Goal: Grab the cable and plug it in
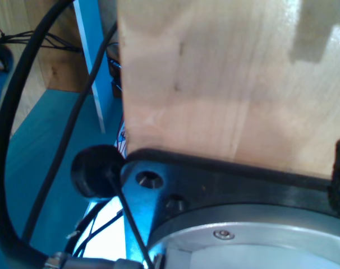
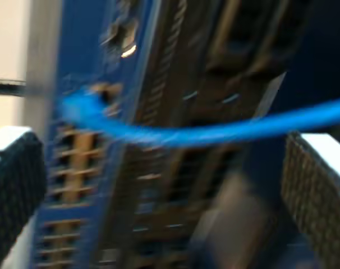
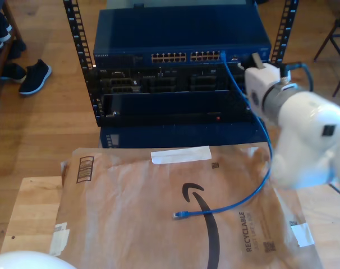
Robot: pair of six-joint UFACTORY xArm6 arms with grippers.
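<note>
1. In the exterior view, the cable [image 3: 254, 185] runs from a port on the blue switch [image 3: 181, 39] in the rack [image 3: 74, 39] down to the cardboard sheet [image 3: 159, 224] — its free plug lies there.
2. My second gripper [image 2: 170, 185] has its fingers [image 2: 316, 190] wide apart, the blurred cable between them, untouched.
3. My first gripper — its fingers' state I cannot tell; a wooden surface [image 1: 226, 84] is close.

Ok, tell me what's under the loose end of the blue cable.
The blue cable's free plug lies on a brown paper mailer printed with a black arrow logo. The mailer covers most of a wooden table, so whatever lies beneath it is hidden.
</note>
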